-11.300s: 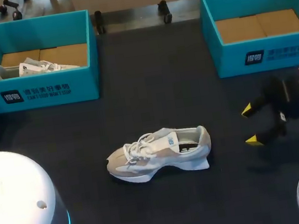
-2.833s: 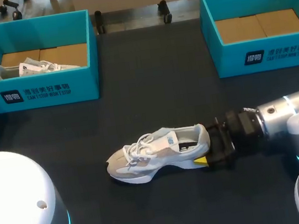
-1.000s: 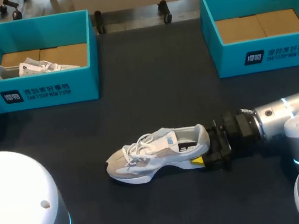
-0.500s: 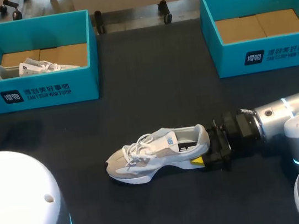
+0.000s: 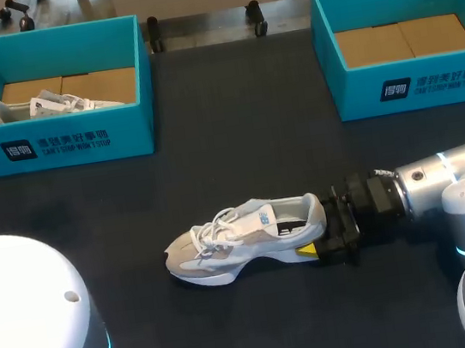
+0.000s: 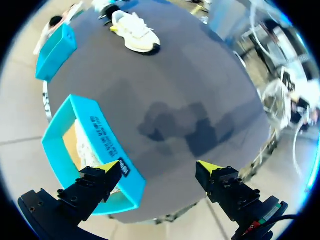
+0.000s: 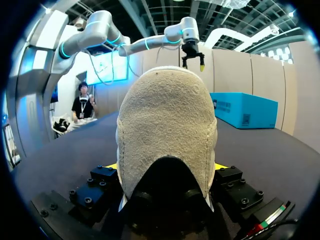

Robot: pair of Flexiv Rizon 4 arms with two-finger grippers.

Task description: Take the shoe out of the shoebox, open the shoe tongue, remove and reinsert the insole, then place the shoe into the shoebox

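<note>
A: Where's the grey-and-white lace-up sneaker (image 5: 246, 239)?

B: Mid black table (image 5: 236, 139), upright on its sole, outside both boxes. Toe twd my left, heel twd my right, white laces on top.

A: Right gripper (image 5: 317, 236)?

B: Comes in low from the right side, level w/ the tabletop. It's clamped on the sneaker's heel. Wrist view: the suede heel fills the gap btw the fingers, w/ a yellow tip pressed against each side.

A: And the left gripper (image 6: 160, 167)?

B: Fingers spread wide, nothing btw them. It hangs above the outer end of the open teal cardboard shoebox at back left (image 6: 97, 150), well apart from the sneaker on the table.

A: Anything in that box?

B: Yes, a 2nd white sneaker (image 5: 41, 106), lying on the box's brown cardboard floor, heel twd the left end wall.

A: Other box?

B: Matching teal shoebox at back right (image 5: 410, 84), open top, brown cardboard floor showing. Well apart from the right gripper & the sneaker it grips.
</note>
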